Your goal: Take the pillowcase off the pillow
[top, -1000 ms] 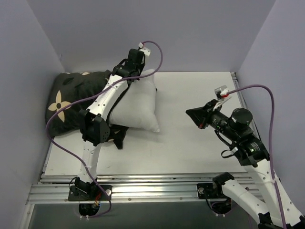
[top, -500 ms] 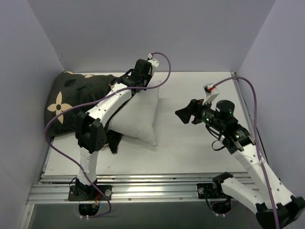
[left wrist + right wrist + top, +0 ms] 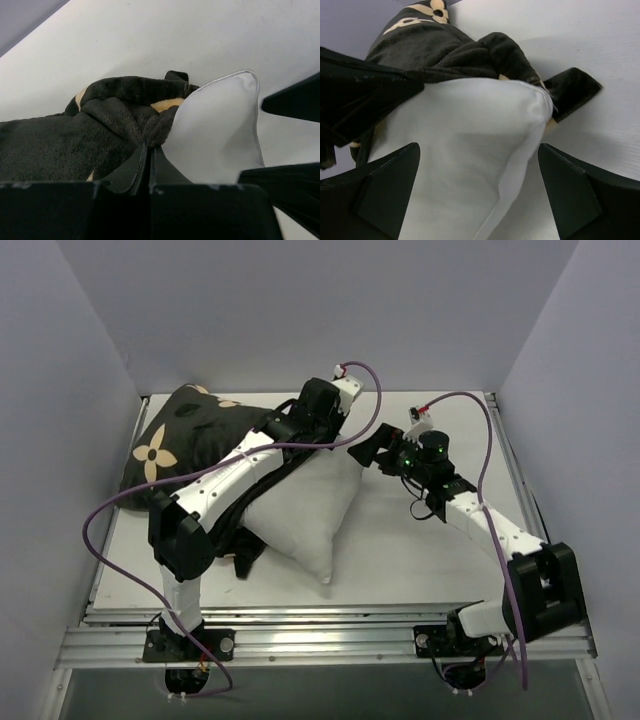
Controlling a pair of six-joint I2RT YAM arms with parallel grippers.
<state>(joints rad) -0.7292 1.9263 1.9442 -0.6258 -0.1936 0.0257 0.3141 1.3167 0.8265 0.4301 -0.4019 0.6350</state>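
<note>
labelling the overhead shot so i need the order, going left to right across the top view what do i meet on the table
pillowcase → pillow → right hand

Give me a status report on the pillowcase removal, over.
Left gripper shut on pillowcase edge. Right gripper open around the bare pillow corner. Pillow partly out, rest inside the case. No obstruction seen.
</note>
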